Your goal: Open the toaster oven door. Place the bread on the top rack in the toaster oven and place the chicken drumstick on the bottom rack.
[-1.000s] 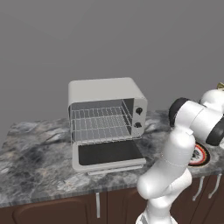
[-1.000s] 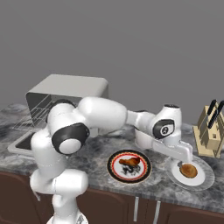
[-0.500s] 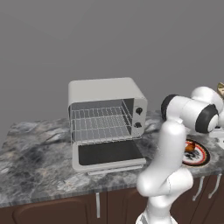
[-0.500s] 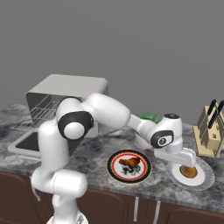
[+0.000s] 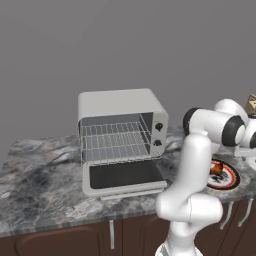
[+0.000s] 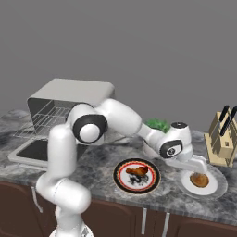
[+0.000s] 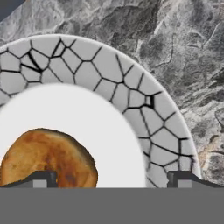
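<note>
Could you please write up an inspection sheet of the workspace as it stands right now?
Surface: grey marbled counter over dark brown cabinets.
Job's things: toaster oven with its door folded down flat; both wire racks bare. Bread on a white plate with a crackle-patterned rim. Chicken drumstick on a red-rimmed patterned plate.
Clutter: knife block at the right end; green leafy thing behind the arm.
Grippers: gripper open, above the white plate, off to one side of the bread, holding nothing.
Cables: nothing seen.
Surroundings: plain grey wall.
</note>
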